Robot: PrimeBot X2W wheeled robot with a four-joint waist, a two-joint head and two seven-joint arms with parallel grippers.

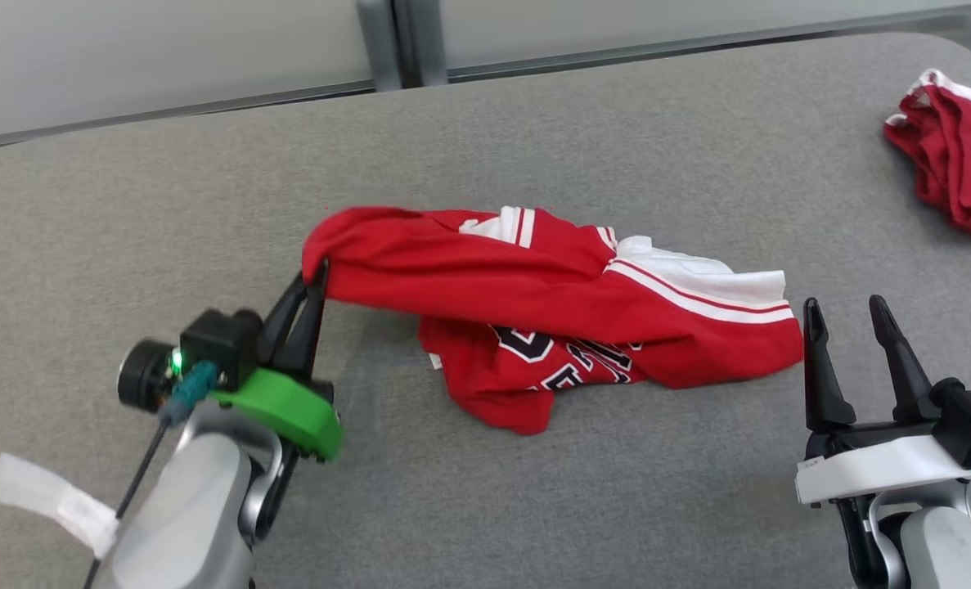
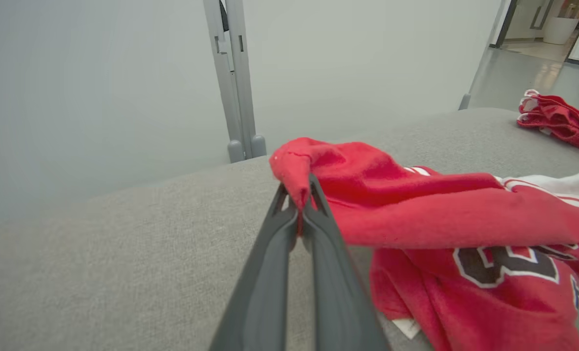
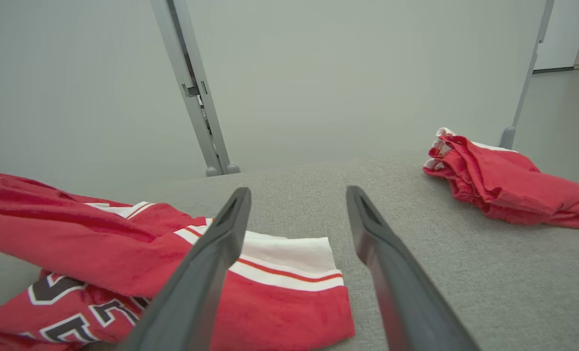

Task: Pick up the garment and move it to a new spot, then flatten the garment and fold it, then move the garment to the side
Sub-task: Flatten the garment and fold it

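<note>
Garment lies crosswise; left gripper pinches left end, perhaps hem; right gripper spread.

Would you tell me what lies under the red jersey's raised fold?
Beneath the raised fold of the crumpled red fabric jersey lies its lower layer with dark, white-edged lettering, on the grey padded surface. Anything under that layer is covered.

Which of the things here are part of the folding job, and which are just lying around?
Part of the job:
red jersey, its edge pinched by the left gripper
right gripper, open beside it

Just lying about:
bunched red garment, far right
white strip, lower left
</note>
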